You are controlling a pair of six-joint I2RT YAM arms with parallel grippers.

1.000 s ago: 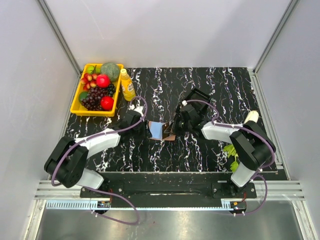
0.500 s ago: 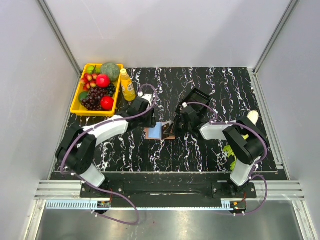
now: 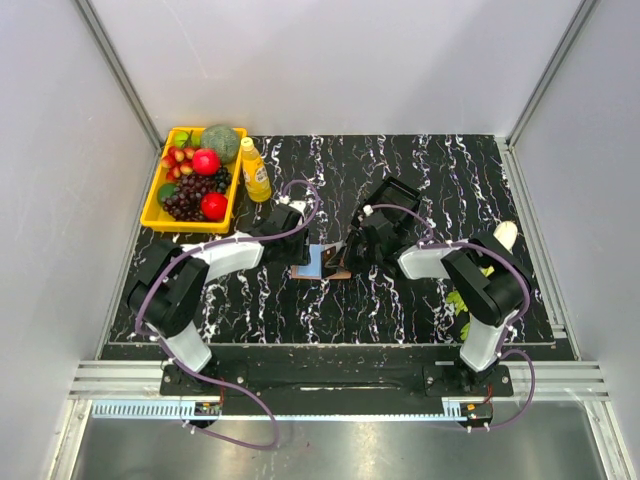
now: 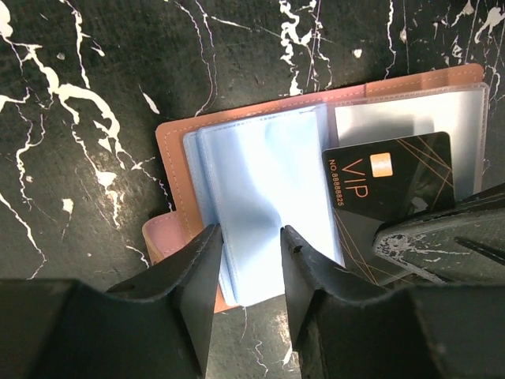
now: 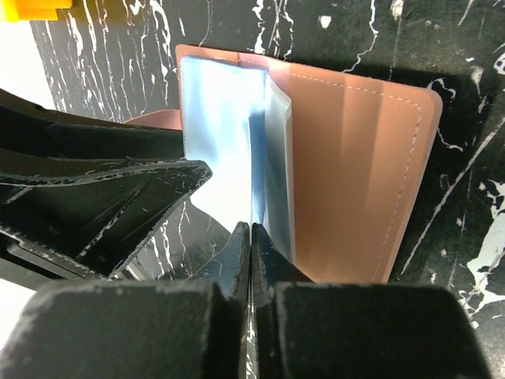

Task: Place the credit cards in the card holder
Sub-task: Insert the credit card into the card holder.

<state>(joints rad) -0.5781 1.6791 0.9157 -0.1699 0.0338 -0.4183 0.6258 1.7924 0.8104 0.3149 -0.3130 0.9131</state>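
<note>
The card holder lies open on the black marble table, tan leather with pale blue plastic sleeves fanned in its middle. It also shows as the card holder and the card holder. My left gripper is open right over the sleeves' near edge, which shows between its fingers. A dark glossy credit card marked VIP lies over the holder's right half. My right gripper is shut on this card, seen edge-on as a thin line. In the top view, left gripper and right gripper flank the holder.
A yellow tray of toy fruit stands at the back left, with a yellow bottle beside it. A black open box sits just behind the right gripper. Green leaves and a pale object lie near the right arm.
The left arm has swung round toward the far side, so its gripper now meets the holder from the back left. The right gripper and its card have barely moved.
</note>
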